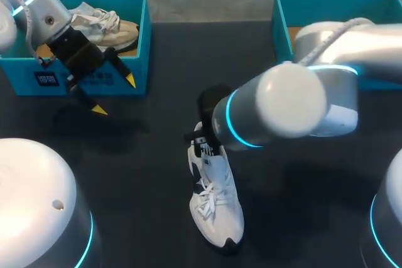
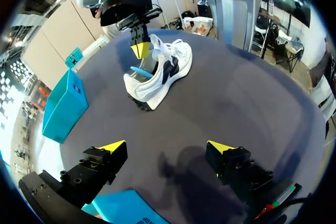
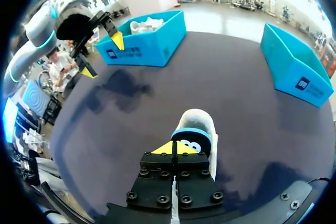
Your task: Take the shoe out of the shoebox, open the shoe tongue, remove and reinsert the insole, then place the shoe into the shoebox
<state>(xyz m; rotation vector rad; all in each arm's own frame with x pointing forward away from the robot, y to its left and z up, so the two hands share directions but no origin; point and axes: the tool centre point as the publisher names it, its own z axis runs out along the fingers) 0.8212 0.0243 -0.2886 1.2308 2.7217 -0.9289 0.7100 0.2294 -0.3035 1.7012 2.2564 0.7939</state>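
Note:
A white shoe (image 1: pixel 217 208) lies on the dark table, toe toward the front edge. In the left wrist view the same shoe (image 2: pixel 168 69) lies ahead on its sole. Its blue-edged black insole (image 3: pixel 191 136) stands up out of the heel opening. My right gripper (image 3: pixel 173 148) is shut with its yellow tips pinched on the insole's heel end (image 2: pixel 139 70). In the head view the right arm's elbow hides that gripper. My left gripper (image 1: pixel 115 95) hangs open and empty above the table, in front of the left shoebox (image 1: pixel 94 80).
The left shoebox holds a second, beige shoe (image 1: pixel 107 26). A second teal shoebox (image 1: pixel 282 10) stands at the back right. My right arm spans the table's middle right.

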